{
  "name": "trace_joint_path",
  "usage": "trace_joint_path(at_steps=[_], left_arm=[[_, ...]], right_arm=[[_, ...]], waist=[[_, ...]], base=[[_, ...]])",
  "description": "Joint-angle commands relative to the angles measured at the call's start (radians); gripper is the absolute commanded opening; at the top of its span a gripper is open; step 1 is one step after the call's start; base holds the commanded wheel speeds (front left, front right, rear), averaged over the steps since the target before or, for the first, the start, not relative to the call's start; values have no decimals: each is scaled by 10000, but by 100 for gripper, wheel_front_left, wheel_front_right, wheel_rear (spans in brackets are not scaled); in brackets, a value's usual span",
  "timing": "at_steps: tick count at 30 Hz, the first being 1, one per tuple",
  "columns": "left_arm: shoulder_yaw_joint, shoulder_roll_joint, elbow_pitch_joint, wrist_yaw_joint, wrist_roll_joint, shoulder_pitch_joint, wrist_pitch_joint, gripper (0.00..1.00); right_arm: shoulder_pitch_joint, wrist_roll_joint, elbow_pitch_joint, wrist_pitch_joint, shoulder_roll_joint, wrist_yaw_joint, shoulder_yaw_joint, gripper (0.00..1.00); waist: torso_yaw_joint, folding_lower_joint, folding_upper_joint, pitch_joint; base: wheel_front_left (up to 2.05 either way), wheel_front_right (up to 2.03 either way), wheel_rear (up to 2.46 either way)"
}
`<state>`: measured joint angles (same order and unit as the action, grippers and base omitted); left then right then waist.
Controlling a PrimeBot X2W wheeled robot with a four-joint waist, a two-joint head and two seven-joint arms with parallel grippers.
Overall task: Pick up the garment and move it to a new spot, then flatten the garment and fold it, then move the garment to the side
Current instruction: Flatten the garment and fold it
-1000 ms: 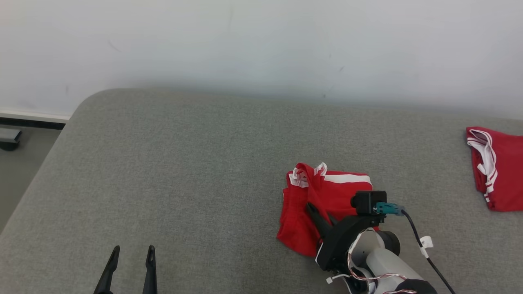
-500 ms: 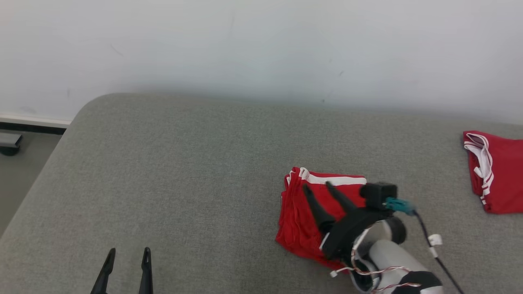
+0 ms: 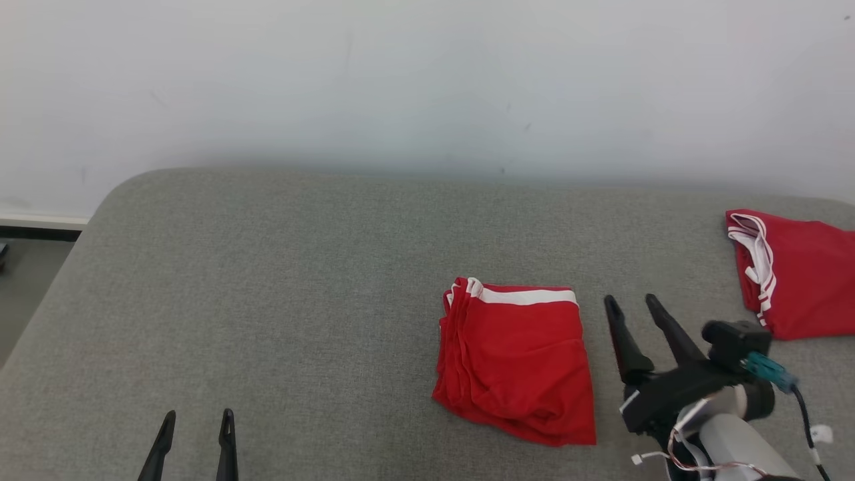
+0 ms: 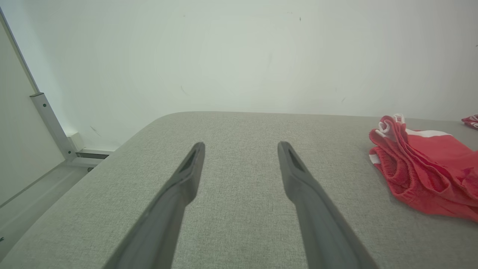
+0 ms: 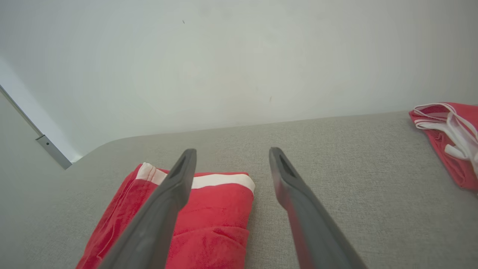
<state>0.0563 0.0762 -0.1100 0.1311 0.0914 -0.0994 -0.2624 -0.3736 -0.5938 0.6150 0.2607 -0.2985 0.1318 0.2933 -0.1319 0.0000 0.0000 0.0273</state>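
Observation:
The garment [image 3: 516, 361] is red with a white band, folded into a compact rectangle and lying flat on the grey padded surface [image 3: 300, 280], right of centre. My right gripper [image 3: 630, 300] is open just to the garment's right, off the cloth, nothing between its fingers. In the right wrist view the right gripper [image 5: 232, 150] stands open with the garment [image 5: 216, 213] under its left finger. My left gripper [image 3: 199, 415] is open at the lower left, far from the garment. In the left wrist view the left gripper [image 4: 241, 145] is empty, with the garment [image 4: 422, 175] at the right.
A second red garment with white trim [image 3: 795, 274] lies at the far right edge of the surface, also seen as a red garment [image 5: 448, 142] in the right wrist view. A white wall backs the surface. The surface's rounded corner drops to the floor [image 3: 27, 287] at the left.
My right gripper opened, let go of the garment and moved right, off the cloth. The raised fold has dropped flat. The head camera shifted a little.

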Motion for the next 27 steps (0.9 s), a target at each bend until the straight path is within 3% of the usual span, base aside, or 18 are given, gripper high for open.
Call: trace_joint_path(at_steps=[1, 11, 18, 27], left_arm=[[22, 30, 27, -19, -40, -132, -31, 100], [277, 38, 295, -37, -228, -420, -31, 100], [361, 129, 355, -32, -263, -372, -31, 100], [188, 339, 247, -24, -365, -544, -31, 100]], right_arm=[[168, 95, -73, 35, -4, -30, -53, 100], [2412, 1797, -3014, 34, 679, -30, -2280, 100], [3623, 2756, -4306, 32, 1317, -30, -2611, 100], [4529, 3837, -4737, 31, 1724, -30, -2867, 100]], waist=[[43, 0, 0, 31], [484, 0, 0, 122], [700, 0, 0, 106], [858, 0, 0, 240]], base=[[0, 0, 0], [0, 0, 0], [0, 0, 0], [0, 0, 0]])
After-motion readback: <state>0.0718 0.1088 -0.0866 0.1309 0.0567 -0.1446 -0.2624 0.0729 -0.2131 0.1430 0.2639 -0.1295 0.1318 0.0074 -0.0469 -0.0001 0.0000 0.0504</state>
